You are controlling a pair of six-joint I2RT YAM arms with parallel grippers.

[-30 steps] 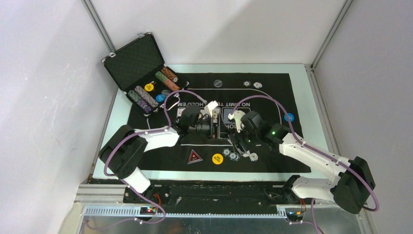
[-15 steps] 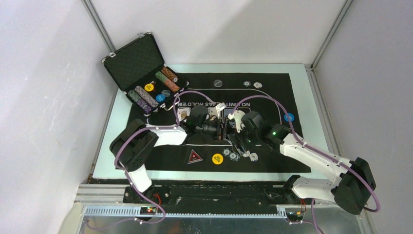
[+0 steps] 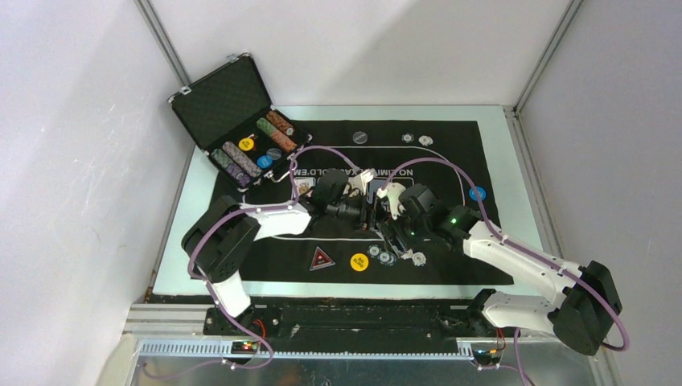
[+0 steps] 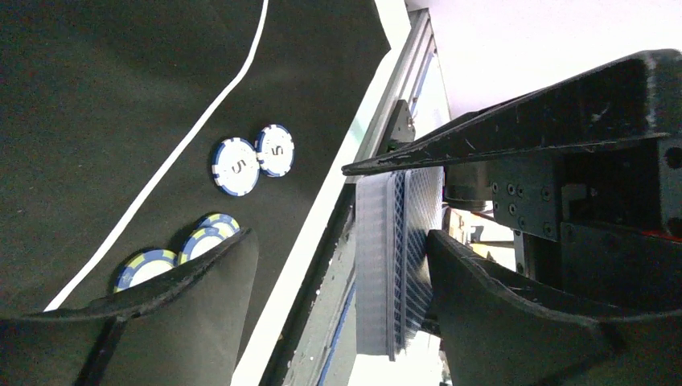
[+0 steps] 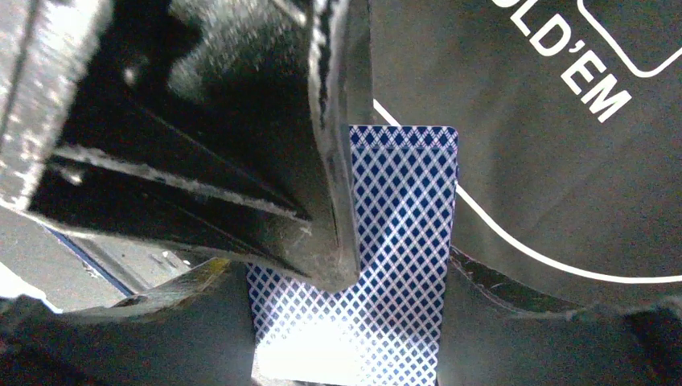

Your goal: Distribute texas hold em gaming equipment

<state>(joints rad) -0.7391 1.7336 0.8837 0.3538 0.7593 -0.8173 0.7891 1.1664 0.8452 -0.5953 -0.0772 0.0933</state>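
Note:
My right gripper (image 5: 354,322) is shut on a deck of blue-backed playing cards (image 5: 398,241), held above the black mat (image 3: 450,241). The left gripper (image 4: 338,241) is open and straddles that deck (image 4: 398,257). One of its fingers (image 4: 515,322) rests against the top card's back, and the other stands apart from the deck. In the top view the two grippers meet mid-mat, left (image 3: 368,211) and right (image 3: 388,233). Small poker chips (image 3: 396,256) lie just below them, also visible from the left wrist (image 4: 236,166). On the near mat are a yellow disc (image 3: 359,261) and a red-black triangle marker (image 3: 322,258).
An open black case (image 3: 241,137) with rows of chips stands at the back left. A blue disc (image 3: 478,194) lies on the mat's right side. At its far edge are a black disc (image 3: 360,137) and two chips (image 3: 418,139). A face-up card (image 3: 303,185) lies left of the grippers.
The left arm has reached right, bringing its gripper onto the deck held by the right gripper. Its jaws have narrowed a little. The right arm has stayed put.

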